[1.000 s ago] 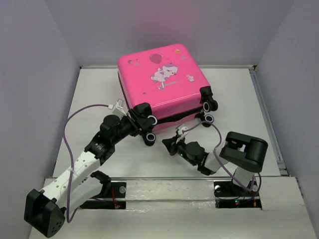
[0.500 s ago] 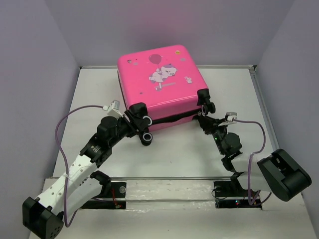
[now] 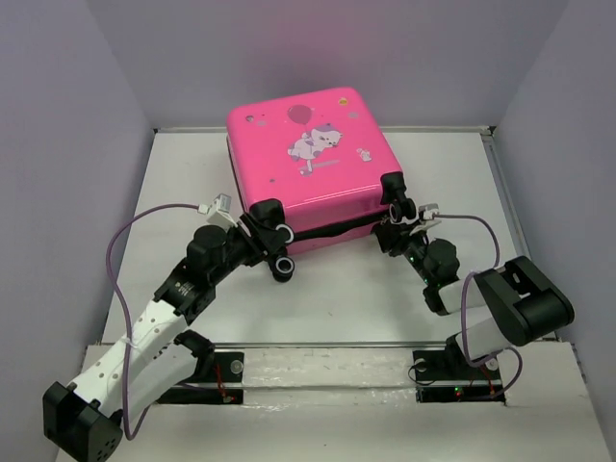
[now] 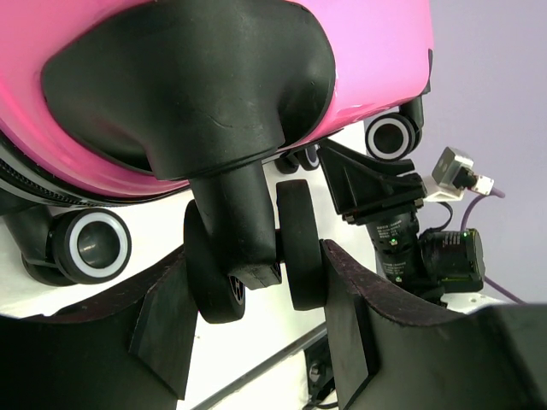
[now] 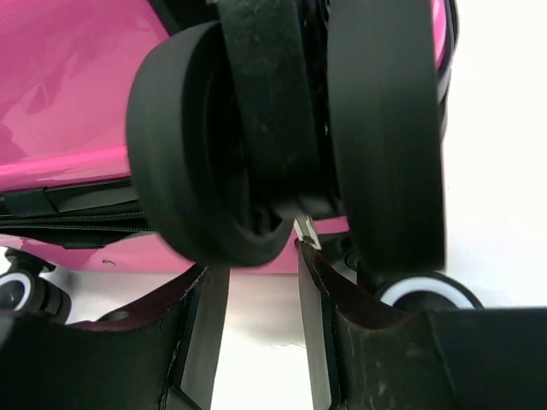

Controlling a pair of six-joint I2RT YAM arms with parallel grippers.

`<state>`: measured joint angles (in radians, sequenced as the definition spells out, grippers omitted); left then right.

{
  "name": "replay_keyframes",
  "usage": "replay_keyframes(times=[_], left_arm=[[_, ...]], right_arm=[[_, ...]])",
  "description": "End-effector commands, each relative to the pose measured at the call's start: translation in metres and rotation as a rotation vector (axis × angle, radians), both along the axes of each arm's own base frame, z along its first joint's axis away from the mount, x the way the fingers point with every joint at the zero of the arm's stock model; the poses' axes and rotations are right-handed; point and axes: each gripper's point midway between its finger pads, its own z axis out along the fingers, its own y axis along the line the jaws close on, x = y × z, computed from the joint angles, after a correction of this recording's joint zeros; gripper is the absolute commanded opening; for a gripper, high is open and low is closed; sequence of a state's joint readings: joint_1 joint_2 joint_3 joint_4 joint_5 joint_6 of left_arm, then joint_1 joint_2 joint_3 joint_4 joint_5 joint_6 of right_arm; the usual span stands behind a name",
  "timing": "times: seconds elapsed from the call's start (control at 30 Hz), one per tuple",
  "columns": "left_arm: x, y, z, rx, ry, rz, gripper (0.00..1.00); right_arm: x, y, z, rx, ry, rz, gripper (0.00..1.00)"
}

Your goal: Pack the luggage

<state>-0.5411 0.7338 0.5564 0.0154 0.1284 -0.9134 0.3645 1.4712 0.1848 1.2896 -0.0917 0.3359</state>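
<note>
Right gripper (image 3: 397,231) has been swung over from the front middle to the near-right wheel (image 5: 205,171) of the suitcase (image 3: 308,164), laid print-up toward the back of the table (image 3: 337,289); jaws seen parted just short of it, left gripper (image 3: 258,236) clamped on near-left wheel (image 4: 295,256); wheel best centred between jaws before closing.

No readable text on the luggage (image 3: 289,183)
</note>
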Motion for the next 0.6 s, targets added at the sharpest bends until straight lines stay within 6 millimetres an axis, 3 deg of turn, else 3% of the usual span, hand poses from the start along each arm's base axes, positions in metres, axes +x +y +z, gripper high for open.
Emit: replay_keyframes(times=[0.0,0.23,0.37,0.57], left_arm=[[-0.019,-0.011,0.126,-0.177,-0.416,-0.123,0.06],[-0.027,-0.003,0.135,-0.180,-0.427,-0.104,0.06],[-0.027,-0.002,0.126,-0.172,-0.404,-0.100,0.06],[-0.026,-0.003,0.118,-0.163,-0.384,-0.102,0.06]], right_arm=[[0.017,0.000,0.066,0.042,-0.256,-0.003,0.44],[0.029,-0.006,0.063,0.027,-0.244,-0.041,0.44],[0.023,-0.009,0.057,0.050,-0.228,-0.041,0.44],[0.029,-0.002,0.058,0.042,-0.233,-0.012,0.46]])
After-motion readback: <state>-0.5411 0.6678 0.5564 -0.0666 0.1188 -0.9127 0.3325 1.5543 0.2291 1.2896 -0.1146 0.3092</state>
